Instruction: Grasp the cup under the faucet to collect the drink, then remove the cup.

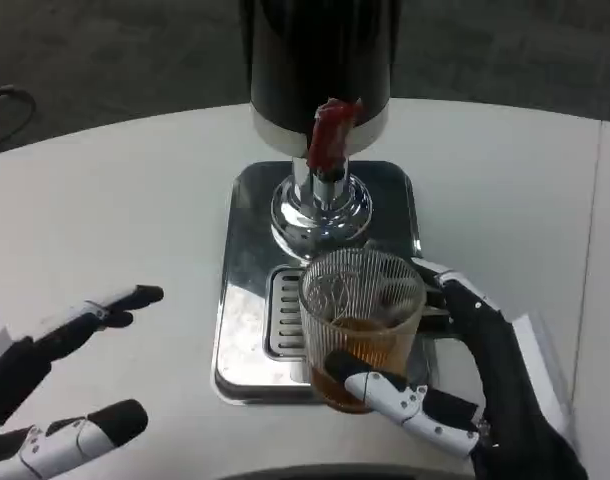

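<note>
The cup (362,325), a clear ribbed tumbler with amber drink in its lower part, is held up above the steel drip tray (247,300); it is just in front of the chrome pedestal (320,210) and a little to the right of the red tap lever (332,133); my right hand (465,370) grasps it, one of my fingers (385,392) wrapping the near wall low down and others reaching round the far right side. The dark dispenser body (320,50) rises behind the tap (its top is cut off by the frame edge). My left hand (60,385) hangs over the white table (115,200), well apart from the tray, fingers released and spread, holding nothing.
</note>
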Robot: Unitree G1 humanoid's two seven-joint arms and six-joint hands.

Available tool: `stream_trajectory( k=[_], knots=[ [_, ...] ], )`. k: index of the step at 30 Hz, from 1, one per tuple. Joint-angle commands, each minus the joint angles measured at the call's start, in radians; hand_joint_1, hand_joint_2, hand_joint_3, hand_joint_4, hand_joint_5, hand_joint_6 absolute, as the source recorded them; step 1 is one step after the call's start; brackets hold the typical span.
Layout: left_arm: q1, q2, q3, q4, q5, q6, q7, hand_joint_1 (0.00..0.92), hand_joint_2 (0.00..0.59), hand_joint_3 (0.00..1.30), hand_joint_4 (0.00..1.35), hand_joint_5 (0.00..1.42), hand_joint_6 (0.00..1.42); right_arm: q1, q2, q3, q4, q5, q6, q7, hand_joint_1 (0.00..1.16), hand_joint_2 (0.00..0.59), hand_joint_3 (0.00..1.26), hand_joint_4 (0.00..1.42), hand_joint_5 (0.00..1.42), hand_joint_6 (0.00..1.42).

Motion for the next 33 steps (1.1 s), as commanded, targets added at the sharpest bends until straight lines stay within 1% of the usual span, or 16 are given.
stream_trajectory(
  k=[1, 4, 6, 9, 14, 20, 22, 27, 33],
  knots=[
    [0.017, 0.011, -0.011, -0.028, 0.043, -0.014, 0.007, 0.000, 0.116, 0.17, 0.11, 0.16, 0.13, 0.015, -0.012, -0.013, -0.077, 0.025, -0.056, 0.022, 0.80, 0.272, 0.61, 0.67, 0.72, 0.42],
    [0.023, 0.016, -0.015, -0.042, 0.068, -0.011, 0.003, 0.000, 0.116, 0.16, 0.09, 0.15, 0.13, 0.032, -0.020, -0.024, -0.107, 0.036, -0.055, 0.042, 0.80, 0.272, 0.62, 0.68, 0.72, 0.42],
    [0.026, 0.018, -0.021, -0.047, 0.082, -0.007, 0.000, 0.000, 0.110, 0.15, 0.07, 0.13, 0.11, 0.051, -0.039, -0.036, -0.136, 0.038, -0.067, 0.057, 0.80, 0.272, 0.62, 0.68, 0.75, 0.44],
    [0.026, 0.021, -0.030, -0.050, 0.090, -0.002, -0.001, 0.000, 0.109, 0.14, 0.05, 0.11, 0.11, 0.074, -0.054, -0.044, -0.163, 0.047, -0.077, 0.074, 0.80, 0.272, 0.62, 0.68, 0.75, 0.44],
    [0.026, 0.024, -0.041, -0.058, 0.096, 0.001, 0.000, 0.000, 0.109, 0.13, 0.04, 0.10, 0.11, 0.096, -0.060, -0.044, -0.197, 0.065, -0.086, 0.093, 0.81, 0.264, 0.64, 0.70, 0.75, 0.44],
    [0.033, 0.031, -0.049, -0.081, 0.119, 0.008, -0.002, 0.000, 0.108, 0.12, 0.02, 0.08, 0.09, 0.111, -0.074, -0.060, -0.244, 0.090, -0.094, 0.134, 0.81, 0.263, 0.64, 0.70, 0.76, 0.45],
    [0.038, 0.032, -0.049, -0.093, 0.123, 0.010, -0.002, 0.000, 0.108, 0.11, 0.00, 0.07, 0.09, 0.123, -0.077, -0.061, -0.266, 0.100, -0.091, 0.151, 0.81, 0.262, 0.64, 0.70, 0.76, 0.45],
    [0.055, 0.031, -0.043, -0.129, 0.129, 0.020, 0.000, 0.000, 0.107, 0.11, 0.00, 0.05, 0.07, 0.146, -0.087, -0.067, -0.302, 0.106, -0.106, 0.175, 0.81, 0.262, 0.65, 0.71, 0.76, 0.46],
    [0.072, 0.034, -0.031, -0.168, 0.133, 0.016, 0.002, 0.000, 0.105, 0.08, 0.00, 0.01, 0.05, 0.173, -0.098, -0.063, -0.332, 0.121, -0.114, 0.201, 0.81, 0.262, 0.65, 0.71, 0.78, 0.47]
  ],
)
